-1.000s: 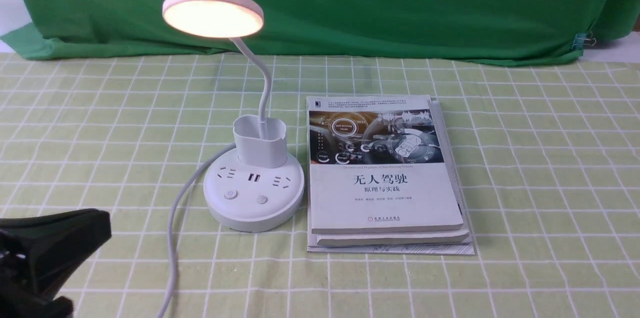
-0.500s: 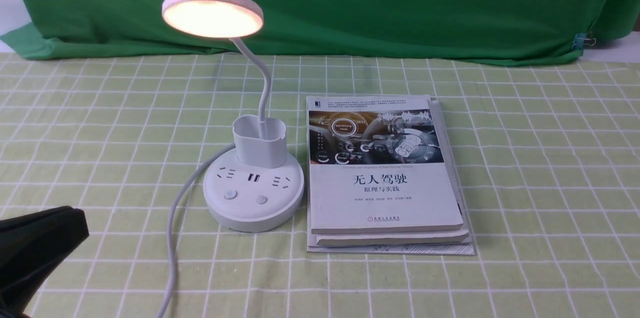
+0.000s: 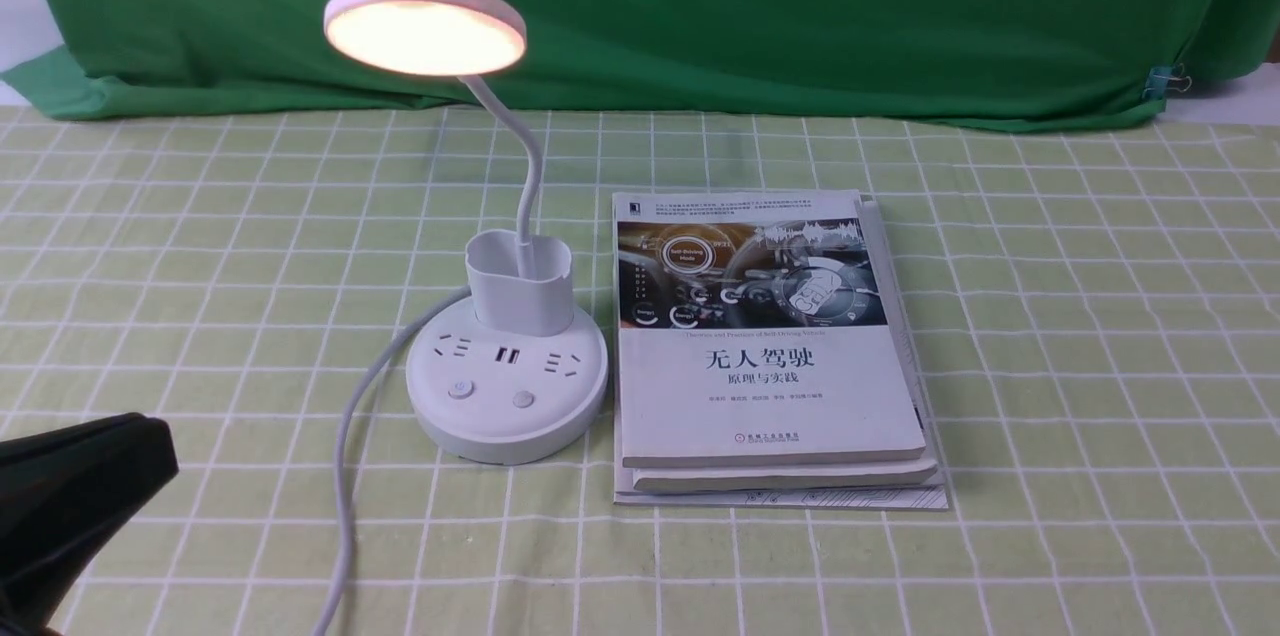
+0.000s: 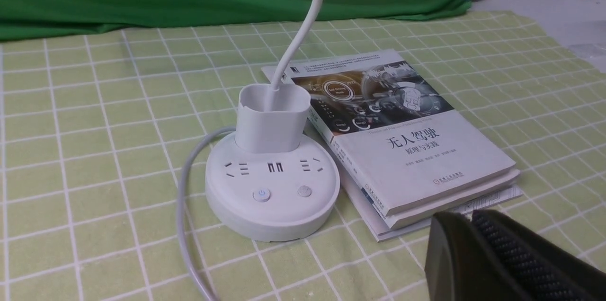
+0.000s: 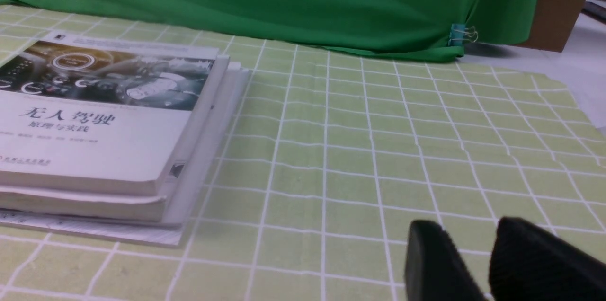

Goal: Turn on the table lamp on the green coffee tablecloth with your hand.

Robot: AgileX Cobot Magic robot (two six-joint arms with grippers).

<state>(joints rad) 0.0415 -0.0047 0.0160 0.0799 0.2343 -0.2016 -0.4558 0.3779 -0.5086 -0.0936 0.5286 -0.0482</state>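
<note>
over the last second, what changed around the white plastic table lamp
The black left gripper drew back toward the robot's left and near edge of the front view, away from the white plastic table lamp; most of that retreat came early, then it barely shifted. It held nothing. The lamp's round head stayed lit, and the stacked books and pale yellow-green grid tablecloth did not move.

Front cam gives us a raised, forward look over the table lamp (image 3: 505, 316) and books (image 3: 770, 346). Left wrist cam sits low and close on both; right wrist cam, probably lowest, shares only the books.
</note>
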